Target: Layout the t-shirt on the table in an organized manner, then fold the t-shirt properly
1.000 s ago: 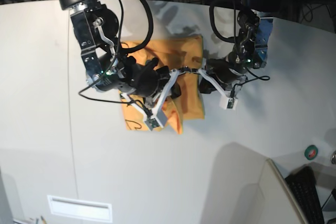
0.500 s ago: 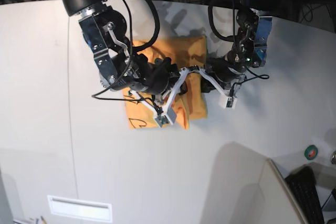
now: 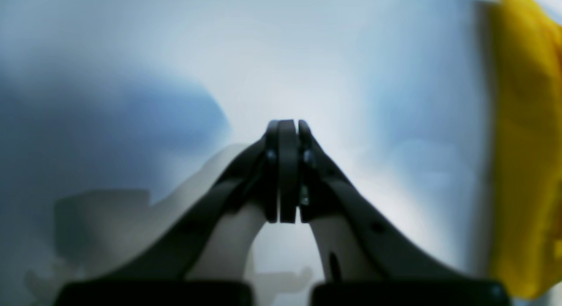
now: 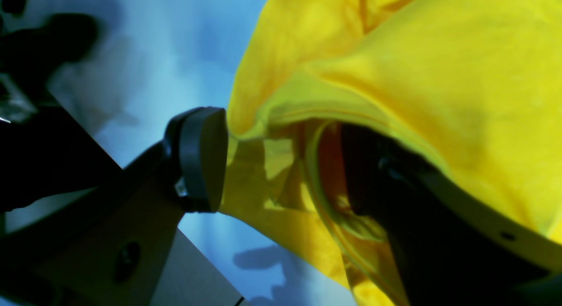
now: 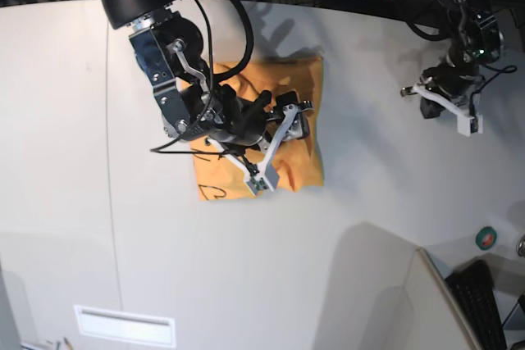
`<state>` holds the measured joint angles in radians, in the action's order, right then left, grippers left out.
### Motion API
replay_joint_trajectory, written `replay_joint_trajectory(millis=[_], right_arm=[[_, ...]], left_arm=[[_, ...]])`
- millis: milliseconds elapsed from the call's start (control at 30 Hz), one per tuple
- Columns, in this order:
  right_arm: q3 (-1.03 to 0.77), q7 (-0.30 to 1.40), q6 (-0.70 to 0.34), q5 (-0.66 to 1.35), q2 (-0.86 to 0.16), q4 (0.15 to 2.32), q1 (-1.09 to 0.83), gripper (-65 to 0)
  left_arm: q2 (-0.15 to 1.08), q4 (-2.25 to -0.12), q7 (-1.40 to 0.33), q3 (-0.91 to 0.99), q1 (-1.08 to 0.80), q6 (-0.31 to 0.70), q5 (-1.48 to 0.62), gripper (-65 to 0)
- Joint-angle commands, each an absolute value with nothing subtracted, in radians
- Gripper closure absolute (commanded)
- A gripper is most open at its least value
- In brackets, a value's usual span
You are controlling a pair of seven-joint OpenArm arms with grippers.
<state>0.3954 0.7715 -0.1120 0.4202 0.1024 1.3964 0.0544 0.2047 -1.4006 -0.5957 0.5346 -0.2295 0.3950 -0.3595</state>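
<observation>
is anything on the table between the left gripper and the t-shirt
Nothing visible. Bare table lies between the left gripper, with its jaws shut, and the t-shirt. The right gripper is already over the shirt, jaws apart.

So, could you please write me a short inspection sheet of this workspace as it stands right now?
Surface: pale table, thin dark seam.
Job's things: orange-yellow t-shirt folded into a compact rectangle, some black drawing showing.
Clutter: green tape roll, keyboard at the corner.
Grippers: right gripper open, cloth draped over one finger; left gripper shut, empty, off the shirt.
Cables: black cables on the arm and behind the table.
Surroundings: pale partition at the lower right, equipment behind the table.
</observation>
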Motion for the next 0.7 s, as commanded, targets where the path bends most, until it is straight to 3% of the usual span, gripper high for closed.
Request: replay_joint_trajectory(millis=[0, 133, 300, 533, 600, 667], right_arm=[[0.398, 0.759, -0.114, 0.435, 0.114, 1.414, 0.073, -37.1], [0.493, 0.759, -0.114, 0.432, 0.114, 1.414, 0.088, -36.9], [0.636, 0.76, -0.111, 0.43, 0.114, 1.411, 0.131, -36.9], [0.84, 0.806, -0.002, 0.437, 0.12, 1.422, 0.194, -36.6], [0.871, 0.845, 0.001, 0.429, 0.113, 1.491, 0.209, -32.3], [0.812, 0.848, 0.015, 0.429, 0.067, 1.613, 0.202, -19.2]], left_arm=[[0.223, -1.411, -0.596, 0.575, -0.222, 0.424, -0.371, 0.0], [0.239, -1.397, -0.644, 0.69, -0.213, 0.47, -0.369, 0.0], [0.245, -1.4, -0.653, 0.705, -0.209, 0.475, -0.369, 0.0], [0.24, -1.395, -0.651, 0.704, -0.208, 0.475, -0.367, 0.0], [0.243, -1.38, -0.65, 0.708, -0.206, 0.475, -0.367, 0.0], [0.248, -1.354, -0.648, 0.713, -0.194, 0.475, -0.363, 0.0]])
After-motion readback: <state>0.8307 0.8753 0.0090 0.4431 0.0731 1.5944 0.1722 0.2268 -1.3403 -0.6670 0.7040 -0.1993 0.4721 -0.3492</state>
